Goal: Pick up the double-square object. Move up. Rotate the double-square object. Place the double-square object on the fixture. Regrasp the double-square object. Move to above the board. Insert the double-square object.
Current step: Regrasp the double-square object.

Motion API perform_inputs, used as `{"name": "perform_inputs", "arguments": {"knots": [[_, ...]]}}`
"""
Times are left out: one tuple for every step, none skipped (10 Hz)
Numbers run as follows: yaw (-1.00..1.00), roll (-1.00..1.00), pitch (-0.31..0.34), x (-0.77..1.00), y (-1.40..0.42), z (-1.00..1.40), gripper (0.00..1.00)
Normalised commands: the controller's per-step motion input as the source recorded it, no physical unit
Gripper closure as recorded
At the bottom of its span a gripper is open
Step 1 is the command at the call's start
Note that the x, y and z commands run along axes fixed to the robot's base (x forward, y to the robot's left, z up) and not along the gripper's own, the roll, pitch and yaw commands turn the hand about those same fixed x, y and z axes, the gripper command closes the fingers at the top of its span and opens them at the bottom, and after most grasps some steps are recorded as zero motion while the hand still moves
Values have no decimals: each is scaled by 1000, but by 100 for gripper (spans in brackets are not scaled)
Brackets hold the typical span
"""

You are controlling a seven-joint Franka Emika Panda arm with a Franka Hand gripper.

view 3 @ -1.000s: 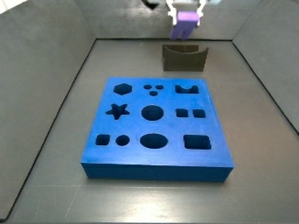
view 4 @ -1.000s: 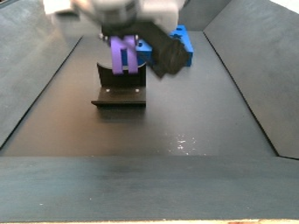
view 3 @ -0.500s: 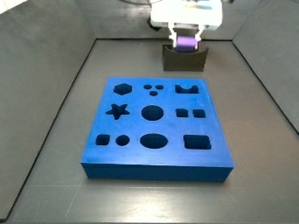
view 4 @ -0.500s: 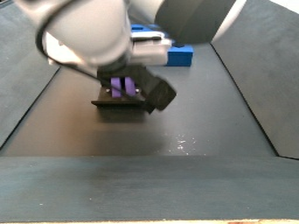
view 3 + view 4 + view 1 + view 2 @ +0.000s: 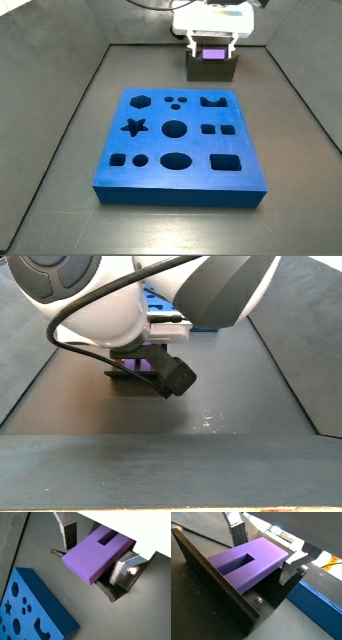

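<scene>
The light-purple double-square object [image 5: 93,552] [image 5: 241,564] lies in the dark fixture [image 5: 218,584] [image 5: 211,71] at the far end of the floor, notch facing the wrist. My gripper [image 5: 97,559] [image 5: 264,556] [image 5: 214,40] straddles it, one silver finger [image 5: 69,534] on one side and the other finger [image 5: 125,571] on the opposite side. A thin gap shows between finger and block, so the gripper is open. In a side view the arm hides most of the block; a purple sliver [image 5: 134,363] shows. The blue board [image 5: 174,140] [image 5: 30,614] lies apart from the fixture.
Grey walls enclose the dark floor [image 5: 54,190] on three sides. The board's dark cut-outs, star [image 5: 134,127] and circles among them, face up. The arm's bulky body [image 5: 134,306] fills the upper half of a side view.
The gripper came down with the purple block from above the fixture into the fixture's dip. The fingers now stand wider than the block.
</scene>
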Motion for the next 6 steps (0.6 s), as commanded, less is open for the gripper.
{"name": "perform_inputs", "arguments": {"knots": [[-35, -39, -64, 0, 0, 1000, 0], [-25, -37, -57, -9, 1, 1000, 0], [-9, -27, -48, -23, 6, 1000, 0], [24, 6, -26, -33, 3, 1000, 0], [38, 23, -8, -34, 2, 1000, 0], [41, 31, 14, -37, 1, 925, 0]]}}
